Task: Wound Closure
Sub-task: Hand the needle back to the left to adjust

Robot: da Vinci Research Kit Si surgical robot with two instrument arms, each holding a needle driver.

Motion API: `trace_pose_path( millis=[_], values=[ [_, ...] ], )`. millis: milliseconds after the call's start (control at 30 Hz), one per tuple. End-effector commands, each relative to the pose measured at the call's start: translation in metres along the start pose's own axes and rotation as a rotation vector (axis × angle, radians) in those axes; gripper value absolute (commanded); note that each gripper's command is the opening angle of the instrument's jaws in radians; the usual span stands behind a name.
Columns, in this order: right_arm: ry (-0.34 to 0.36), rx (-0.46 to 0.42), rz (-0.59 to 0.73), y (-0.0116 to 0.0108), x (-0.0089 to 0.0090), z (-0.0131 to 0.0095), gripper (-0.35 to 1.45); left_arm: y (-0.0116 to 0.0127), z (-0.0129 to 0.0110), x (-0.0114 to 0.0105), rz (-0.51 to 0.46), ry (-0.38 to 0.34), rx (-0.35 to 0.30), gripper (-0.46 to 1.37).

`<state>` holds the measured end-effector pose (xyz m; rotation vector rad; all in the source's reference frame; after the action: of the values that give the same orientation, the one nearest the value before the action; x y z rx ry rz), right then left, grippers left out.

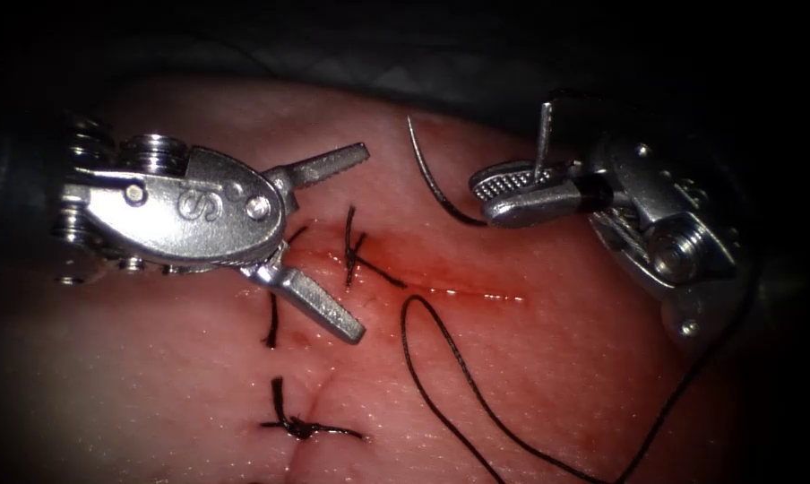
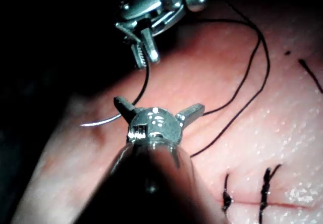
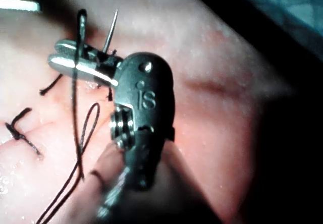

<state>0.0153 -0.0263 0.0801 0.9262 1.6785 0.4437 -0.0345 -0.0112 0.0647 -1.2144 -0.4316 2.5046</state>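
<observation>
**Needle held clear of the tissue, part of the cut yet to close**

Behind the tools lies the pale pink pork-belly tissue, crossed by the long loop of black thread that runs off toward the right arm. Two tools work above it. The left arm's silver needle driver has its jaws spread wide and holds nothing; it hovers over the left part of the thin red cut. The right arm's silver needle driver has its jaws clamped on the dark curved steel needle near its thread end. I count one needle, and it is free of the tissue, arching up above the cut. About three dark knotted stitches with cut ends sit at the left; the right stretch of the cut, wet with red fluid, carries none, so I judge closure partly done.

From the left wrist, the left tool again gapes empty, while the right tool beyond it carries the needle.

From the right wrist, the right tool grips the needle, thread trailing over the tissue
</observation>
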Motion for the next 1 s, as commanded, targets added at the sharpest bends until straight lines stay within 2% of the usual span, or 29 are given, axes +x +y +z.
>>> trace_pose_path(
  millis=[33, 233, 333, 533, 733, 1000],
  values=[
    [-0.002, -0.002, 0.0, -0.0001, -0.0001, 0.0, -0.35, -0.0001, 0.0001, 0.0001, 0.011, -0.006, -0.01, 1.09],
    [-0.049, 0.057, -0.007, -0.0017, -0.0006, 0.0002, -0.35, -0.0023, 0.0008, -0.0003, 0.079, -0.08, -0.081, 1.06],
    [-0.048, 0.063, -0.012, -0.0022, -0.0007, 0.0005, -0.35, -0.0029, 0.0011, -0.0008, 0.095, -0.117, -0.107, 1.03],
    [-0.043, 0.07, -0.033, -0.0027, -0.0007, 0.0013, -0.35, -0.0023, 0.0025, -0.0025, 0.142, -0.188, -0.176, 1.01],
    [-0.059, 0.097, -0.036, -0.0021, -0.0008, 0.0022, -0.35, -0.0001, 0.0044, -0.0039, 0.194, -0.187, -0.256, 1.01],
    [-0.086, 0.15, -0.044, -0.0016, -0.0016, 0.0046, -0.35, 0.0, 0.0065, -0.0029, 0.244, -0.156, -0.305, 1.02]
  ],
)
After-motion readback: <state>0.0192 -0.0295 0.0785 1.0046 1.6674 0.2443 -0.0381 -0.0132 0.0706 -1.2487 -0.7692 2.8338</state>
